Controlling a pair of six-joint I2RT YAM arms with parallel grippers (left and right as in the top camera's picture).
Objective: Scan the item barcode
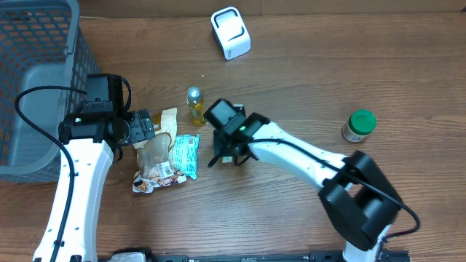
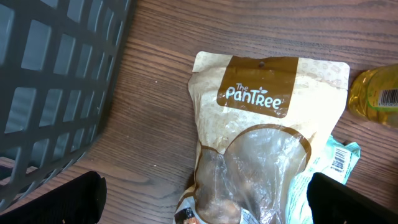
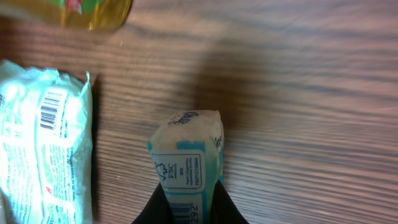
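The right gripper (image 3: 186, 210) is clamped on a small white-and-teal paper packet (image 3: 186, 158) at mid-bench. The white boxy device (image 1: 231, 33), probably the scanner, sits near the far edge, so carrying and scanning remain. The left gripper (image 2: 205, 208) stands wide apart above a tan snack pouch (image 2: 267, 124).

Soft, even light falls from above on the wooden table (image 1: 306, 80), and in the overhead view the arms throw only faint, blurred shadows. In the left wrist view the pouch (image 2: 267, 124) is sharp, with mild glare on its clear window, while the basket (image 2: 56, 81) near the lens looks soft. In the right wrist view a dim shadow darkens the wood around the small packet (image 3: 186, 162), and the bottle (image 3: 93, 12) at the top edge is blurred.
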